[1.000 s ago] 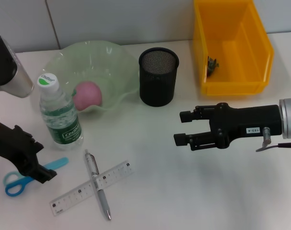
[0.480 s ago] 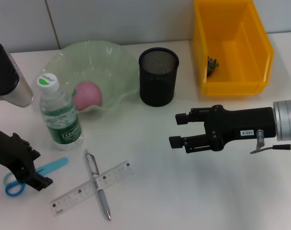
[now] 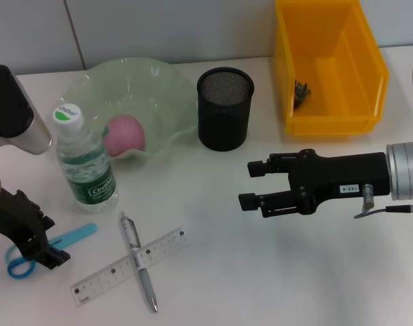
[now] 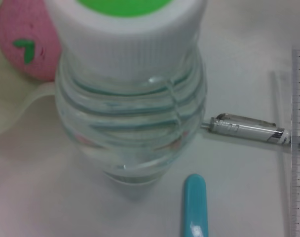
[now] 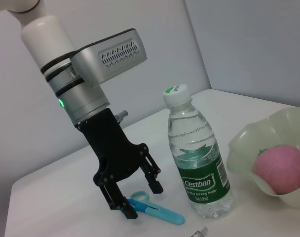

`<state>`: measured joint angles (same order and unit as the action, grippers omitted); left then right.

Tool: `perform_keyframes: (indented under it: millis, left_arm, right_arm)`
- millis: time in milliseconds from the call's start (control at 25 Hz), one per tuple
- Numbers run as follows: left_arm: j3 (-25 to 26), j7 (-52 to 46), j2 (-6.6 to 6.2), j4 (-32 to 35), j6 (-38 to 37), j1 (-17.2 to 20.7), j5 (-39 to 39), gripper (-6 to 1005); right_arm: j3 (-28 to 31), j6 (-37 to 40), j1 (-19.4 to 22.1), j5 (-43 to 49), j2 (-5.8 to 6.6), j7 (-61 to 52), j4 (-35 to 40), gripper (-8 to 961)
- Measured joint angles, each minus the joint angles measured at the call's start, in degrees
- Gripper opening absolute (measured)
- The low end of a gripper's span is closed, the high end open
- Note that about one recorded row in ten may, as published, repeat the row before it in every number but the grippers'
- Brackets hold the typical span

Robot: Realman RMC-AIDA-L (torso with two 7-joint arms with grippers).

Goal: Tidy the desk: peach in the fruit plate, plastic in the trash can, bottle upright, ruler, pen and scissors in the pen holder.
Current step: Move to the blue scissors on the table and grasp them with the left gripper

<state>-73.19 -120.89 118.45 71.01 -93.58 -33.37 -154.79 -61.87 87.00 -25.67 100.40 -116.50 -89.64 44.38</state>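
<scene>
Black left tool point(image 3: 47, 252) low over the worktop point(image 3: 261, 272) near its left edge, fingers apart, straddling the blue scissors point(image 3: 30, 250), one fingertip point(image 5: 131, 212) to each side near the handle loops. Upright bottle point(image 3: 84, 159) just behind and beside that tool, green-and-white cap up; peach point(image 3: 124, 133) further back still, lying in the pale green fruit plate point(image 3: 159, 81), whose wavy rim nearly meets the bottle. Pen point(image 3: 138, 270) and clear ruler point(image 3: 128, 265) crossed on the worktop just to the tool's inner side, ruler on top, bare surface all round them toward the near edge. Right tool point(image 3: 250, 185) held level above the open middle of the worktop, fingers spread with nothing between them, pointing toward the left tool with a broad bare stretch between the two. Black mesh pen holder point(image 3: 224, 109) behind the right tool's fingertips; yellow trash can point(image 3: 329, 64) behind its wrist, by the far edge, a small dark scrap inside.
</scene>
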Motion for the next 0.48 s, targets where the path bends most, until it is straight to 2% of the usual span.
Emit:
perform_keyframes:
  millis: [120, 480]
  left_arm:
    - [-0.15, 0.09, 0.02, 0.00, 0.20, -0.03, -0.32, 707]
    - [-0.89, 0.21, 0.09, 0.01, 0.62, -0.03, -0.47, 716]
  right_arm:
    - [0.00, 0.00, 0.00, 0.00, 0.02, 0.02, 0.00, 776]
    - [-0.01, 0.01, 0.04, 0.47, 0.06, 0.02, 0.00, 775]
